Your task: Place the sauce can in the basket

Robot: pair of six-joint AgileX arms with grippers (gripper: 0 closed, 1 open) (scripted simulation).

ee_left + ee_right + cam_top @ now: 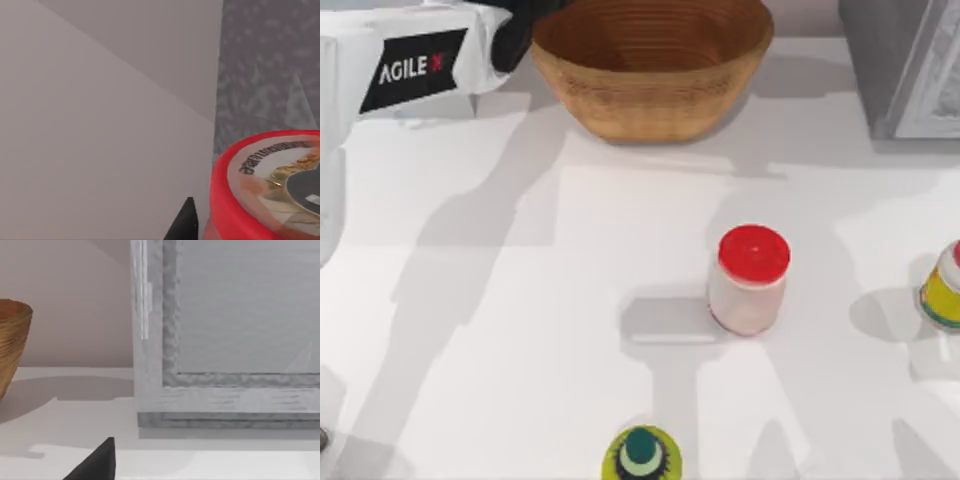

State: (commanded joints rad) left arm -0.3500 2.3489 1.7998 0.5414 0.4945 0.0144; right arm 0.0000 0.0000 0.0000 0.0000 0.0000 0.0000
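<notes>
sauce can fills left wrist cam, cut off.

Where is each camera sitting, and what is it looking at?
Top view: above the table, looking down at the basket and white jar; my left arm shows at top left.
Left wrist view: on my left wrist, close to a red-rimmed can, facing a wall; a black bit of the left gripper shows.
Right wrist view: on my right wrist, low over the table, facing a grey box; a black bit of the right gripper shows.
Shared: top and right wrist views both show the basket and grey box.
</notes>
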